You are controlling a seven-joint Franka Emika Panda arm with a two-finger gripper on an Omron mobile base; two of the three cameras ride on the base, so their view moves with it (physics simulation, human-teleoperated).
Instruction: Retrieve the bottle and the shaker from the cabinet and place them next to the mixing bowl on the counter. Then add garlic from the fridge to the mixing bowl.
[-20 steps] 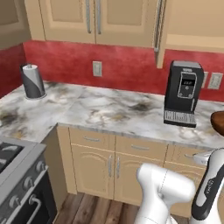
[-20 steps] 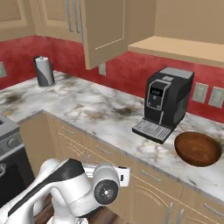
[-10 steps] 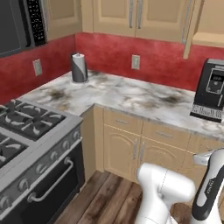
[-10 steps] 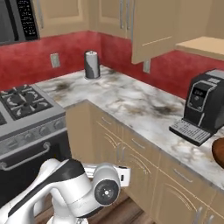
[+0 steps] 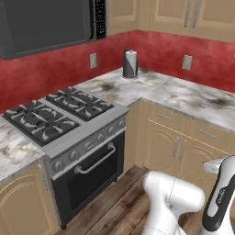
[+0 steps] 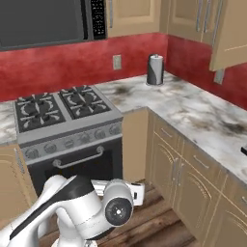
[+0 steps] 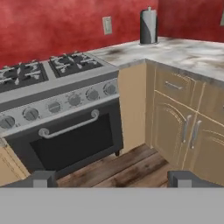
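Note:
My gripper (image 7: 113, 179) is open, its two dark fingertips (image 7: 43, 178) wide apart with nothing between them, low in front of the oven. The marble counter (image 5: 183, 94) (image 6: 193, 103) (image 7: 192, 50) runs along the red wall into the corner. Tan wall cabinet doors (image 5: 170, 16) (image 6: 185, 14) with grey bar handles hang above it. One tan cabinet door (image 6: 229, 34) stands swung out at the right. The bottle, the shaker, the mixing bowl, the fridge and the garlic are out of view.
A gas stove (image 5: 59, 114) (image 6: 62, 106) (image 7: 43, 74) with an oven below stands left of the counter, under a dark microwave (image 5: 46, 23). A paper towel roll (image 5: 130, 64) (image 6: 155, 70) (image 7: 148, 27) stands in the corner. Tan base cabinets (image 7: 188, 127) line the right; wooden floor (image 7: 127, 168) lies ahead.
The whole picture has swung left with the base: the coffee machine and the bowl have left the views, the stove and microwave have come in. The gripper stays open.

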